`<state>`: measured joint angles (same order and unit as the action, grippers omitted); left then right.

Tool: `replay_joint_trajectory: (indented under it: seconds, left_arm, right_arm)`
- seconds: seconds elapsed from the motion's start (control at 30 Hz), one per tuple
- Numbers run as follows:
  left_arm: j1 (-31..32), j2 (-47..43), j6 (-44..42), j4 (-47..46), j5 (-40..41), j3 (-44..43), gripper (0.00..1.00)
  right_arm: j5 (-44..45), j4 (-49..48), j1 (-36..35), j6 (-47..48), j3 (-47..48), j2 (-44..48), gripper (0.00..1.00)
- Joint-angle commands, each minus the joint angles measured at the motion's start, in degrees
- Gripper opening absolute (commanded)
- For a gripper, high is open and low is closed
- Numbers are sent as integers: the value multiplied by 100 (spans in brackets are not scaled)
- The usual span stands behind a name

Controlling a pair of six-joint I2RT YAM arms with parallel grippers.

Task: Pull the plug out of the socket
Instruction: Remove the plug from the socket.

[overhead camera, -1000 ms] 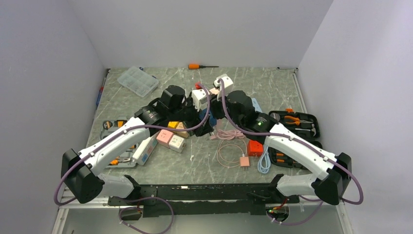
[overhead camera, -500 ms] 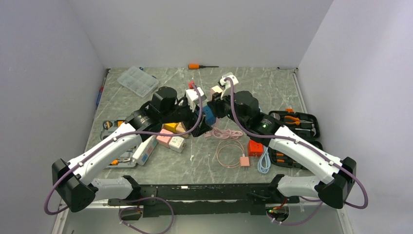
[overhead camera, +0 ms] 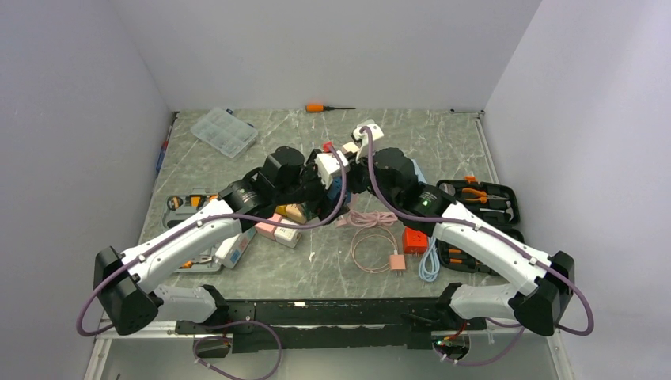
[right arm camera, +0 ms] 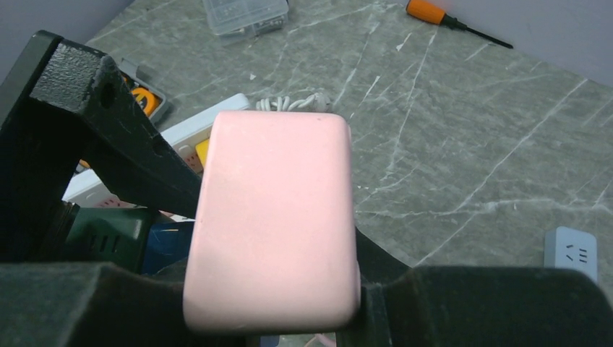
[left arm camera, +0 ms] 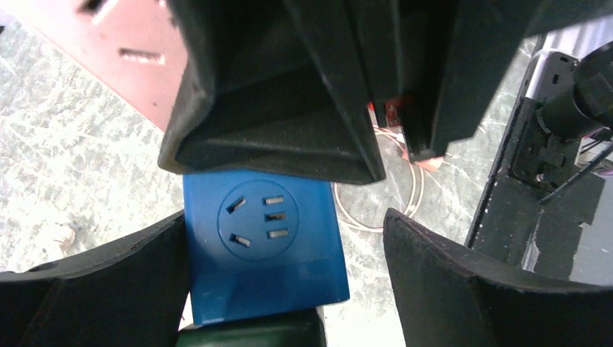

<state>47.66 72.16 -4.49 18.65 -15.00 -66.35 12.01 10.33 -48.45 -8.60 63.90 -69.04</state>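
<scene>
The right gripper (right arm camera: 289,300) clamps the rounded pink plastic plug (right arm camera: 271,210); the left gripper (left arm camera: 285,217) gapes empty astride the blue outlet block.

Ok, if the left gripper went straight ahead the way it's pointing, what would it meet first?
Probably the blue outlet block, framed between the open fingers of the left gripper; how far off it is remains unclear in the wrist view.

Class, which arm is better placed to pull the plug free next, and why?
Probably right: the right gripper is shut on the pink plug, while the left gripper is open, straddling the blue outlet cube.
</scene>
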Motion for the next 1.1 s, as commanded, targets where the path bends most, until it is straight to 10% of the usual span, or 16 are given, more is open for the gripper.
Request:
replay_joint_trajectory:
  seconds: [0.0, 0.43, 0.67, 1.07]
  left_arm:
    - [91, 273, -297, -138, 94, -299, 91]
    - [88, 296, -324, -52, 180, -241, 1]
    - [93, 265, -77, 70, 26, -519, 0]
    - [90, 334, 84, 55, 54, -894, 0]
  right_arm:
    - [-129, -1276, -106, -427, 482, 94, 0]
    - [-84, -1273, -124, -314, 370, 181, 2]
    - [56, -1246, -121, -344, 19, 103, 71]
    - [239, -1782, -107, -498, -650, 338, 58]
